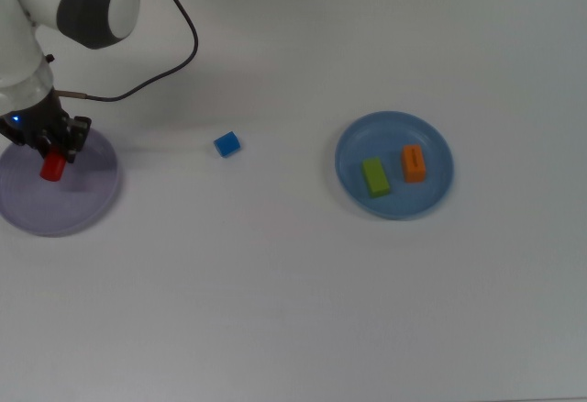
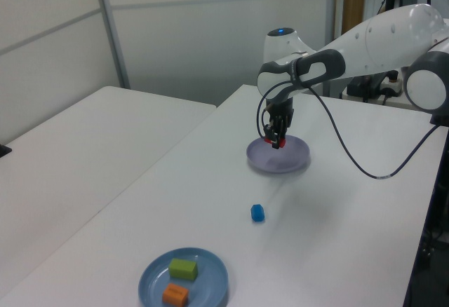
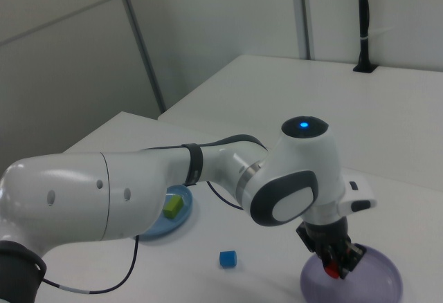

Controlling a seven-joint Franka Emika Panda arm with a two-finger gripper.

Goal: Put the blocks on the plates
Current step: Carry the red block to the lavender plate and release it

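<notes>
End effector [image 1: 51, 159] grips red cylinder [image 1: 51, 169] (over lavender plate [image 1: 78, 202]).

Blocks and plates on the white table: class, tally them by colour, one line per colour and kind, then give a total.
Red block: 1, held in the gripper
Blue block: 1
Green block: 1
Orange block: 1
Lavender plate: 1
Blue plate: 1
Total: 6 things, 4 blocks and 2 plates

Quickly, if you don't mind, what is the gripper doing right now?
Gripper: closed on the red block, over the purple plate.
</notes>
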